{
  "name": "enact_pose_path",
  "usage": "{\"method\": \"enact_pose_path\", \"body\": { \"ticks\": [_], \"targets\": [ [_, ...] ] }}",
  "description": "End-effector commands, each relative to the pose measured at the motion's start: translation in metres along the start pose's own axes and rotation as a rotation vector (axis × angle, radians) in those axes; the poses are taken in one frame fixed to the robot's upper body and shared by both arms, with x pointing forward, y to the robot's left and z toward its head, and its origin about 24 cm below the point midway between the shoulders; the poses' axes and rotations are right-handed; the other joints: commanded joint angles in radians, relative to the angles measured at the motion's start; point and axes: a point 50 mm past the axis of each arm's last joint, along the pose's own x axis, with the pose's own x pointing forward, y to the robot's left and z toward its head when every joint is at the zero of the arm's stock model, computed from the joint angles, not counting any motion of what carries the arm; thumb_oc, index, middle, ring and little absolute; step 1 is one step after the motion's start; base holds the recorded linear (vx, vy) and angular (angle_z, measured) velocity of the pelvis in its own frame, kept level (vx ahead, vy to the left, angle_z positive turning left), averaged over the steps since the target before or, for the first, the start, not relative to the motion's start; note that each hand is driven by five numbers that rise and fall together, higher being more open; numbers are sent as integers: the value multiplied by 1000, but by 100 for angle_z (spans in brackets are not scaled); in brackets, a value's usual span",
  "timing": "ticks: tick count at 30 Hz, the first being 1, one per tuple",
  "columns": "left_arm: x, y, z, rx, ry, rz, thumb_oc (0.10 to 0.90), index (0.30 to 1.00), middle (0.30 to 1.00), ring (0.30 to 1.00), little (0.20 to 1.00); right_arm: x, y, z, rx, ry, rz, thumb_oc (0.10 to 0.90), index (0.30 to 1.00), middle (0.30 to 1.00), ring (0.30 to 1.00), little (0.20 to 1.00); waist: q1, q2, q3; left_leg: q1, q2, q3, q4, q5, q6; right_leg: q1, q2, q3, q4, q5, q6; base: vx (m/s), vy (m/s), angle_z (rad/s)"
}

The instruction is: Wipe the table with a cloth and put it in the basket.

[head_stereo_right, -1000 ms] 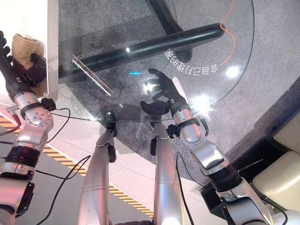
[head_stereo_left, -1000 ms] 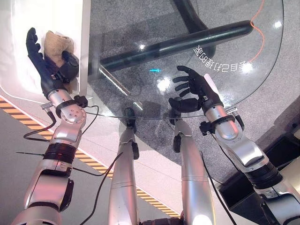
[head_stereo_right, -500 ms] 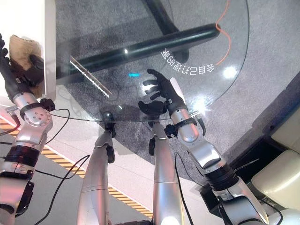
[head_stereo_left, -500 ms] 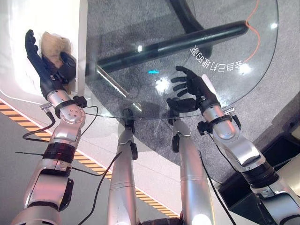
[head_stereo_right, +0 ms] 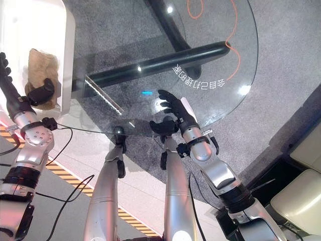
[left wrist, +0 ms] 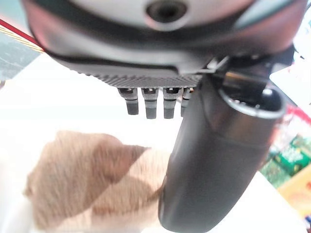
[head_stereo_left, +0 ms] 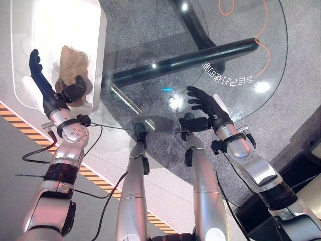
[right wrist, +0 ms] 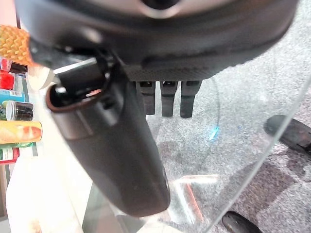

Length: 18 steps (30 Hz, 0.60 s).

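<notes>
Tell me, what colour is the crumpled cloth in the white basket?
Light brown, like tan; the crumpled cloth shows best in the left eye view.

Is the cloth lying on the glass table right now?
No, the cloth lies inside the white basket, beside the glass table.
</notes>
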Motion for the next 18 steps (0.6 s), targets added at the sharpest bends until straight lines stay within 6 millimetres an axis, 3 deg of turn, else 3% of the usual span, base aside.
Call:
{"method": "enact_pose_path", "body": {
  "ticks": [1, 11, 18],
  "targets": [
    [21, 42, 25, -10, -167, 139, 800, 900, 900, 900, 900, -16, -3, 24, 15, -151, -4, 800, 900, 900, 900, 900, 5, 39, -21, 21, -84, 80, -2, -16, 67, 89, 72, -23, -83, -15, 10, 0, 0, 0],
    [21, 60, 35, -60, -232, 171, 800, 900, 900, 900, 900, -23, -3, 17, 19, -133, -3, 800, 900, 900, 900, 900, 24, 41, -21, 128, -87, 63, -49, -6, 65, 199, 72, -46, -91, -37, 7, -43, -61, 5],
    [11, 56, 33, -175, -223, 99, 800, 900, 900, 900, 900, -29, 10, -8, 114, -39, 16, 800, 900, 900, 900, 900, 39, 35, -21, 203, -85, 42, -86, 4, 63, 273, 79, -61, -100, -55, 3, -29, -114, 3]
  ]
}}
